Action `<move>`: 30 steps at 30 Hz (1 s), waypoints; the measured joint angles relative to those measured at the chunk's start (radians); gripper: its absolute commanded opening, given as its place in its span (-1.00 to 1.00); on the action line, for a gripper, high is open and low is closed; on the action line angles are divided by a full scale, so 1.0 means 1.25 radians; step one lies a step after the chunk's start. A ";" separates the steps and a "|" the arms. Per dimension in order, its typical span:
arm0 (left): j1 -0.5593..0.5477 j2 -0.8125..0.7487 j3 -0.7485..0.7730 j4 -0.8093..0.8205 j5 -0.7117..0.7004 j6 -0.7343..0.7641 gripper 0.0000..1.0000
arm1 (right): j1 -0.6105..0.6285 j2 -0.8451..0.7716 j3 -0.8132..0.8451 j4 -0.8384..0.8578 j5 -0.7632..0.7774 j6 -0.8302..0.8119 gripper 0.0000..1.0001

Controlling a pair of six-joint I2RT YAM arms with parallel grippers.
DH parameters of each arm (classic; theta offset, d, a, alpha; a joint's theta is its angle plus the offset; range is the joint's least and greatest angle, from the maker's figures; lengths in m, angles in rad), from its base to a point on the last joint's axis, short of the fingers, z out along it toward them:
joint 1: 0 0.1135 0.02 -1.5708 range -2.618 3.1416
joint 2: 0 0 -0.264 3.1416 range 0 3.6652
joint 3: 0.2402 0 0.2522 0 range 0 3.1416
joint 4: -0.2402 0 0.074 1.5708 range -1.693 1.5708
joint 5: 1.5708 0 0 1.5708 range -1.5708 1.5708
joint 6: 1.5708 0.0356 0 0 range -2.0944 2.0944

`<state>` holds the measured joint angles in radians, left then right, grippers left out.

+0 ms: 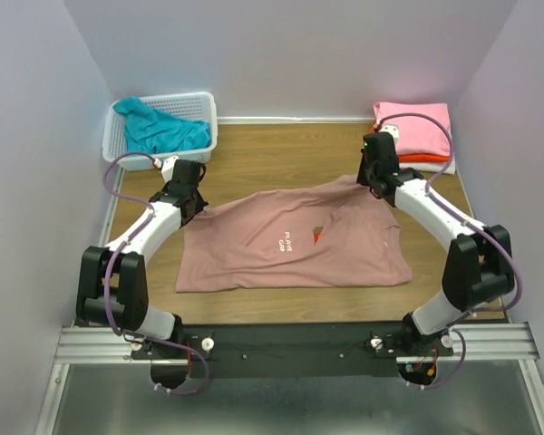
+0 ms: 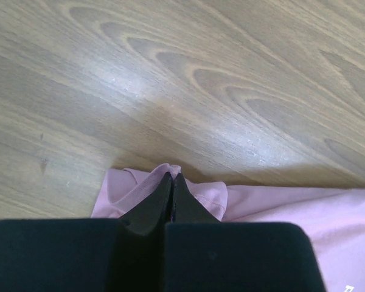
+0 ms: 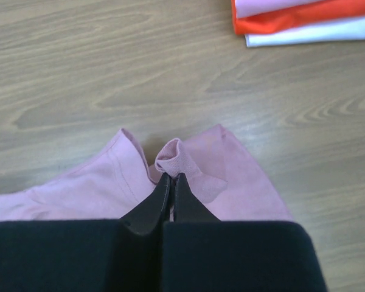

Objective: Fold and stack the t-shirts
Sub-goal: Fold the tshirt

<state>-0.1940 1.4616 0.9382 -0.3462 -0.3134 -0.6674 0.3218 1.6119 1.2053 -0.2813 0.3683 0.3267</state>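
Spread print-up in the middle of the bench (image 1: 281, 149), dusty-pink t-shirt (image 1: 295, 245) with far-left corner pinched in the fully closed left claw (image 2: 172, 177) and far-right corner bunched in the equally closed right claw (image 3: 172, 177), teal t-shirt (image 1: 159, 129) heaped in white lattice basket (image 1: 116, 145) far left, folded stack (image 1: 415, 129) of pink, orange and white far right, bare wood between.

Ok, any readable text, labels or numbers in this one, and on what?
"PLAYE": white print on the dusty-pink shirt, top view; the end of the word is unclear.
Second line beneath it, starting "GA": too small to read fully.
Left wrist view: a white scrap of that print at the frame's edge, unreadable.
Basket, folded stack: no text visible.
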 measured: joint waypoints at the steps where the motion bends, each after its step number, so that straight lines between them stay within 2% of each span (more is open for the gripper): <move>1: 0.000 -0.008 -0.005 0.000 0.000 -0.002 -1.00 | 0.001 -0.023 -0.018 0.000 -0.003 0.002 -0.99; 18: 0.000 -0.100 -0.070 -0.038 -0.042 -0.075 -1.00 | 0.019 -0.335 -0.247 -0.022 -0.043 0.031 -0.99; 30: 0.000 -0.128 -0.103 -0.042 -0.063 -0.112 -1.00 | 0.019 -0.480 -0.358 -0.094 -0.078 0.072 -0.93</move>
<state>-0.1944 1.3018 0.8089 -0.3988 -0.3920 -0.8070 0.3458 1.0119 0.7578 -0.3992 0.2707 0.4164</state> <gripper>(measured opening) 0.009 0.018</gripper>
